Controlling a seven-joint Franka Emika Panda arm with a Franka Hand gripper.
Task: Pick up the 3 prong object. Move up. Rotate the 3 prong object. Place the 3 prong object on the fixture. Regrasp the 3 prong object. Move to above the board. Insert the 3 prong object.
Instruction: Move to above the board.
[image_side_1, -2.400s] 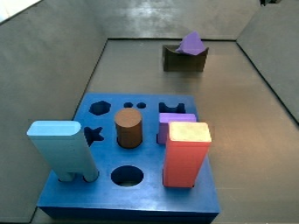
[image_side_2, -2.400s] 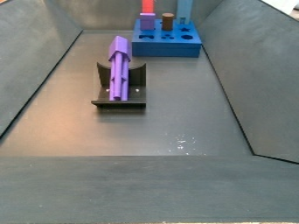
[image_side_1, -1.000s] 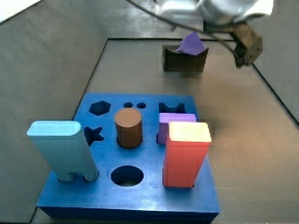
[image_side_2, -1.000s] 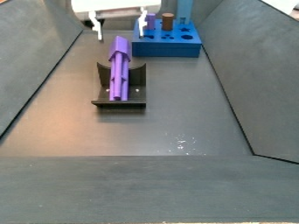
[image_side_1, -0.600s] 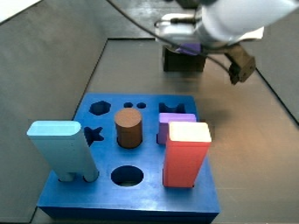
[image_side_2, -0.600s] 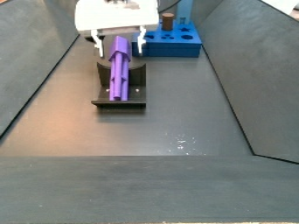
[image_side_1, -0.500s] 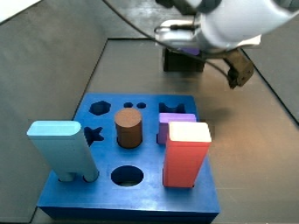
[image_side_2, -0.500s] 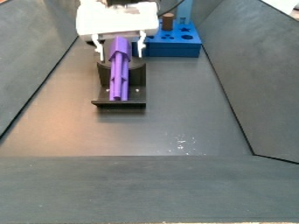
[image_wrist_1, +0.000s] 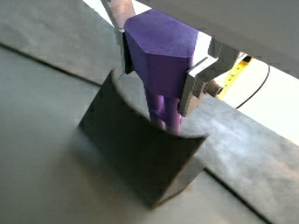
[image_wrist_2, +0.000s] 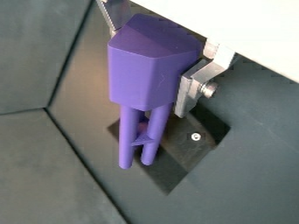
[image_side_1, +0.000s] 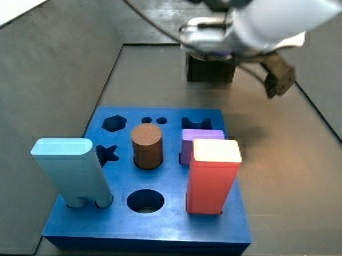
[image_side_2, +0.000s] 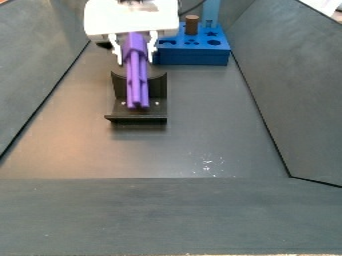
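The 3 prong object, a long purple peg, is in my gripper, still on the dark fixture. My gripper is down over its upper end. In both wrist views the peg's broad purple head fills the space between the silver fingers, which press on its sides, with the fixture beneath. In a side view the gripper hides the peg, and only the fixture shows. The blue board stands apart from the fixture.
On the board stand a light blue block, a brown cylinder, a red block and a short lilac block. Sloped grey walls enclose the floor. The board also shows at the far end.
My gripper came in from above, dropped over the peg on the fixture, and its fingers have closed in from either side onto the peg's end.
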